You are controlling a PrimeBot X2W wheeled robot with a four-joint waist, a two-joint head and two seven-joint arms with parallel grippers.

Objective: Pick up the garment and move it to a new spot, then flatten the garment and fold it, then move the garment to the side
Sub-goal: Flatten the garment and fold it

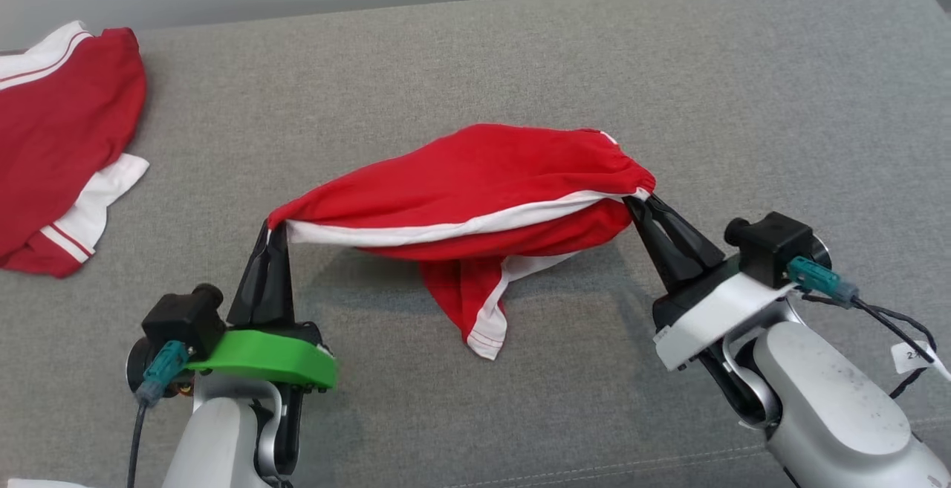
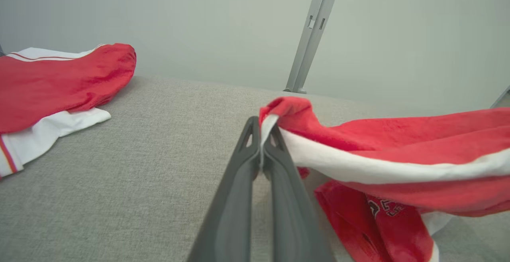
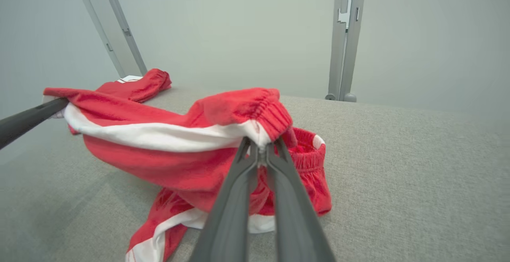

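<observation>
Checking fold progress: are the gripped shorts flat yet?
No: shorts hang bunched between left end effector and right end effector, leg dangling.

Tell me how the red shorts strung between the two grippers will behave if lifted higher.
Likely floppy: the red shorts sag between the left gripper and right gripper, one leg trailing onto the grey cushion. Probably light, since thin jaws pinching only its edges hold it up. Might slip: each grip catches little cloth.

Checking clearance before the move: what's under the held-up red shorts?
Grey cushion, shadowed, and a loose leg of the shorts drooping onto it. Cushion beneath that leg is covered.
</observation>
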